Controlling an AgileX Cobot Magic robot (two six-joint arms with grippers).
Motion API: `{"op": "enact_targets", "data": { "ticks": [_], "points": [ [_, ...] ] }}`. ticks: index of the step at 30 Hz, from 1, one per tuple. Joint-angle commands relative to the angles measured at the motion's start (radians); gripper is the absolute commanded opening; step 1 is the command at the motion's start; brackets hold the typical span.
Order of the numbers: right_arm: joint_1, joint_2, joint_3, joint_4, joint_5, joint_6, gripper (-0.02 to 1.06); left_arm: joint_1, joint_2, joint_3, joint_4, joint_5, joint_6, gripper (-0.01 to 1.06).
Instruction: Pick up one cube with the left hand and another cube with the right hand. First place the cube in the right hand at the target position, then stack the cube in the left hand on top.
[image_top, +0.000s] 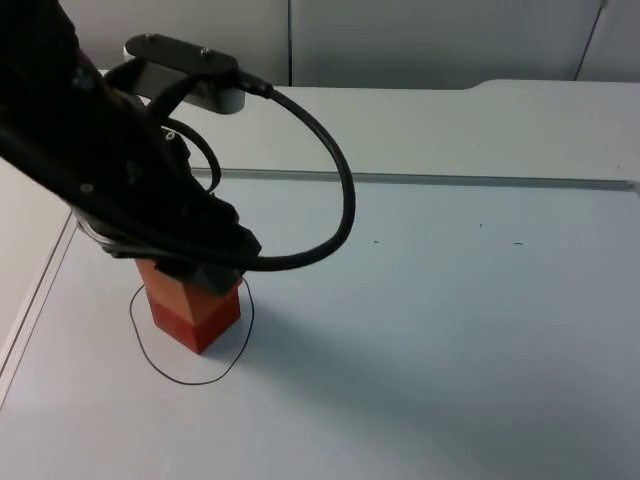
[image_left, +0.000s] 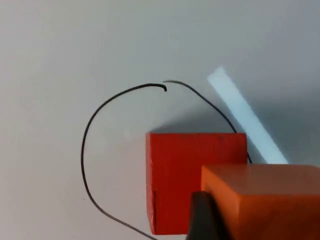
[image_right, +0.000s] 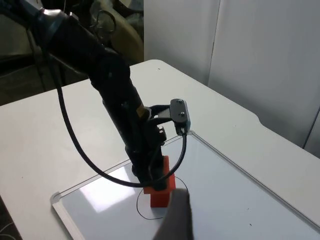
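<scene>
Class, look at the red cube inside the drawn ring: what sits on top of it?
An orange cube rests over the red cube, gripped by the left claw. The arm covers their contact, so full seating cannot be judged. The ring surrounds the red cube.

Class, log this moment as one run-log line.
left claw: orange cube on red cube | hand-drawn black circle: around stack | right arm: waiting

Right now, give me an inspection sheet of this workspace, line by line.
Surface: white board with a hand-drawn black circle.
Job's things: red cube inside the circle; orange cube above it, overlapping its top.
Clutter: nothing seen.
Grippers: left gripper over the stack, shut on orange cube; right gripper waits up and away, looking down on the board.
Cables: robot's own only.
Surroundings: grey partition wall behind.
</scene>
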Motion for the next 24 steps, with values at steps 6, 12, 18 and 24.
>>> {"op": "enact_targets", "data": {
  "ticks": [6, 12, 18, 24],
  "points": [
    [0.003, -0.002, 0.007, 0.000, 0.000, 0.009, 0.70, 0.056, 0.011, -0.026, 0.008, -0.002, 0.004, 0.00],
    [0.003, -0.002, 0.007, 0.000, 0.000, 0.008, 0.70, 0.065, 0.013, -0.033, -0.009, 0.035, 0.045, 0.00],
    [0.003, -0.002, 0.007, 0.000, 0.000, 0.013, 0.70, 0.065, 0.038, -0.033, -0.040, 0.026, 0.080, 0.00],
    [0.003, -0.002, 0.007, 0.000, 0.000, 0.013, 0.70, 0.065, 0.051, -0.033, -0.052, 0.004, 0.080, 0.00]
  ]
}}
